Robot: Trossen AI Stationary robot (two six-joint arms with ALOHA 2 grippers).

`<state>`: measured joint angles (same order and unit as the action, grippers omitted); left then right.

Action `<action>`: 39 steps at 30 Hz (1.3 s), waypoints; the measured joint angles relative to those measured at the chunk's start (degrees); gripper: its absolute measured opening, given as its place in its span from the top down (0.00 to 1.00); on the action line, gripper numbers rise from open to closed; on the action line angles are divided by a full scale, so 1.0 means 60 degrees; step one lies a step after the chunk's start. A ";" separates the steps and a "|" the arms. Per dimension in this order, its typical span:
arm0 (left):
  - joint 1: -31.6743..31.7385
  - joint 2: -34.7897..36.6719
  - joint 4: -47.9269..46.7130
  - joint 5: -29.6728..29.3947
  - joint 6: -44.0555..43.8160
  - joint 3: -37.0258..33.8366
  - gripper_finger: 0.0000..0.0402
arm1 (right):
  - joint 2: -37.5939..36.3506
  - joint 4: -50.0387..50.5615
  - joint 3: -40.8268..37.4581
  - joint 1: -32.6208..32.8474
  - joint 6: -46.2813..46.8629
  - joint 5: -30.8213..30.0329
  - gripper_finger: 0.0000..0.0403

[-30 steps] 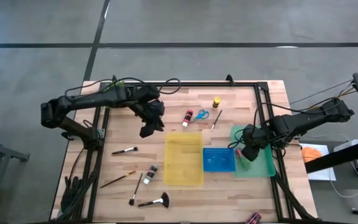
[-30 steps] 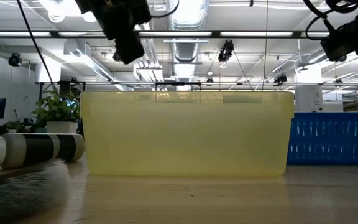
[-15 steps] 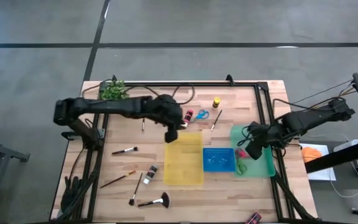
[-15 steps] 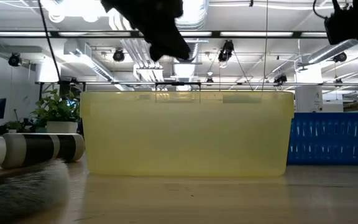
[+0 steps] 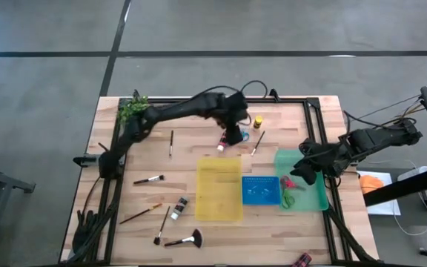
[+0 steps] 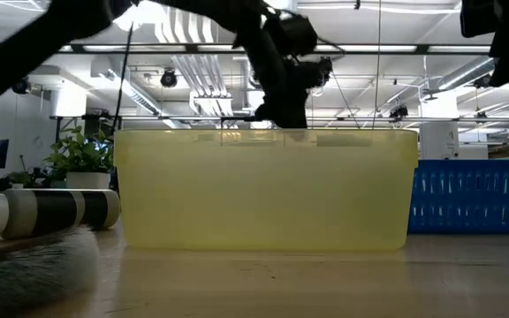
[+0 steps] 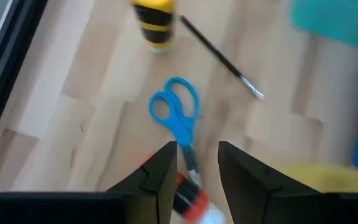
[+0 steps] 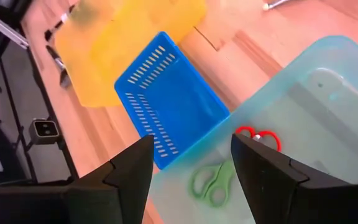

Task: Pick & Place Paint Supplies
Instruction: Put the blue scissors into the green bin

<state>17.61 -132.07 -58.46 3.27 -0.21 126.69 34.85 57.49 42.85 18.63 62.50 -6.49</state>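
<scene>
Your left gripper (image 7: pixel 197 163) hovers over blue scissors (image 7: pixel 178 118) beside yellow bottle (image 7: pixel 155 22), fingers apart, empty. Your right gripper (image 8: pixel 191 158) above green tray (image 8: pixel 328 112), fingers apart; red scissors (image 8: pixel 258 137), green scissors (image 8: pixel 211 184) inside tray.

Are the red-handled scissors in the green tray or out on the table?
In: the red-handled scissors lie inside the translucent green tray.

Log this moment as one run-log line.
left gripper: open, above blue scissors | right gripper: open, empty, over green tray | in tray: red scissors, green scissors
</scene>
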 joint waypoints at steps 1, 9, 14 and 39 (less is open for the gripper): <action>0.0079 -0.0329 -0.0122 0.0074 -0.0052 0.0440 0.68 | -0.0055 0.0005 0.0000 0.0001 -0.0053 -0.0020 0.47; 0.0362 -0.1232 0.1087 0.0817 -0.0688 0.0652 0.68 | -0.0378 -0.0320 0.0000 -0.0002 -0.0457 -0.0655 0.47; 0.0441 -0.1232 0.1600 0.0547 -0.0979 -0.0082 0.68 | -0.0467 -0.0542 0.0004 0.0001 -0.0720 -0.0889 0.47; 0.0626 0.6762 -0.0054 -0.0611 0.1072 -0.5524 0.68 | 0.3664 -0.3844 0.0806 -0.4385 -1.1241 0.2386 0.47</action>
<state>21.37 -91.50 -58.79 -0.39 6.22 93.54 56.84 34.42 47.69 -7.68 -4.95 7.83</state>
